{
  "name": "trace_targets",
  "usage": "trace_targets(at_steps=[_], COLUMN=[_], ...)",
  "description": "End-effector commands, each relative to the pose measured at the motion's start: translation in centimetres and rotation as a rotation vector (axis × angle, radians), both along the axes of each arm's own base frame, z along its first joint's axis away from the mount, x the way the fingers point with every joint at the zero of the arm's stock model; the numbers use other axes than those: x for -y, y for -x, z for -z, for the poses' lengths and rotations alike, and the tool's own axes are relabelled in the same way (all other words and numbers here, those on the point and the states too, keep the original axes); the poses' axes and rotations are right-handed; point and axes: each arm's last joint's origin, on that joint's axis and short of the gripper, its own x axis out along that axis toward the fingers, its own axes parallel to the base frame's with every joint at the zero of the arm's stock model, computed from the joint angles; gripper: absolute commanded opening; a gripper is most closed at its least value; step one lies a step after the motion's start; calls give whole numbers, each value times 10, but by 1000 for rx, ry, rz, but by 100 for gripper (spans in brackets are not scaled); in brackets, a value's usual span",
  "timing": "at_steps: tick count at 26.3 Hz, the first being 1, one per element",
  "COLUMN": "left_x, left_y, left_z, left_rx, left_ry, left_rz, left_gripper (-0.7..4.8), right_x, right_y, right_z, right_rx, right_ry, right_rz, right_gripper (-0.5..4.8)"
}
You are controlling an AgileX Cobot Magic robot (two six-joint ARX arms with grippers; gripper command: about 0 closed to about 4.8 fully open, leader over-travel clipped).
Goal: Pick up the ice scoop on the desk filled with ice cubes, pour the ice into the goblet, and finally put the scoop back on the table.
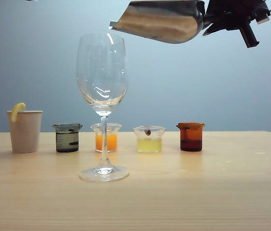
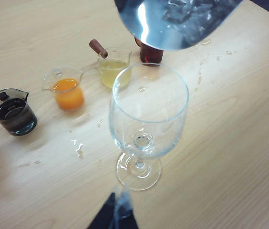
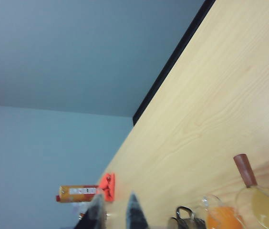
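Note:
The shiny steel ice scoop (image 1: 159,21) hangs high over the table (image 1: 198,192), tilted with its lip down toward the rim of the goblet (image 1: 102,72). My right gripper (image 1: 211,21) is shut on the scoop's handle at the upper right. In the left wrist view the ice cubes (image 2: 191,16) lie inside the scoop (image 2: 153,28), just above the goblet (image 2: 149,109), whose bowl holds nothing. My left gripper (image 2: 118,214) hovers high above the table, its fingers together and holding nothing. The right wrist view shows the right gripper (image 3: 115,212) but not the scoop.
Behind the goblet stands a row: a paper cup with a lemon slice (image 1: 25,131), a dark beaker (image 1: 67,137), an orange beaker (image 1: 106,139), a yellow beaker (image 1: 149,139) and a brown beaker (image 1: 190,136). Water drops (image 2: 77,145) dot the wood.

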Motion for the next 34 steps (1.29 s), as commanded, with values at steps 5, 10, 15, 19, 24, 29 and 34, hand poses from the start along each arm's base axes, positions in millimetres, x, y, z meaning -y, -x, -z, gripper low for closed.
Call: trace_targets(at_steps=[5, 10, 15, 19, 24, 29, 34], left_x=[0, 0, 0, 0, 0, 0, 0], left_y=[0, 0, 0, 0, 0, 0, 0], left_z=[-7, -7, -7, -7, -7, -7, -7], left_rx=[28, 30, 29, 29, 28, 28, 29], left_ry=[27, 28, 28, 28, 28, 28, 28], left_rz=[13, 13, 13, 13, 12, 13, 12], left_gripper=[-5, -5, -5, -5, -5, -5, -5], right_x=[-6, -6, -7, -7, -6, -6, -6], right_y=[2, 2, 3, 3, 2, 2, 3], right_z=[-6, -8, -9, -8, -8, -16, -27], right_rx=[40, 63, 66, 57, 59, 64, 82], right_ry=[34, 54, 57, 61, 63, 93, 109], right_rz=[-38, -51, -53, -39, -23, -15, -16], right_gripper=[-9, -9, -9, -9, -9, -9, -9])
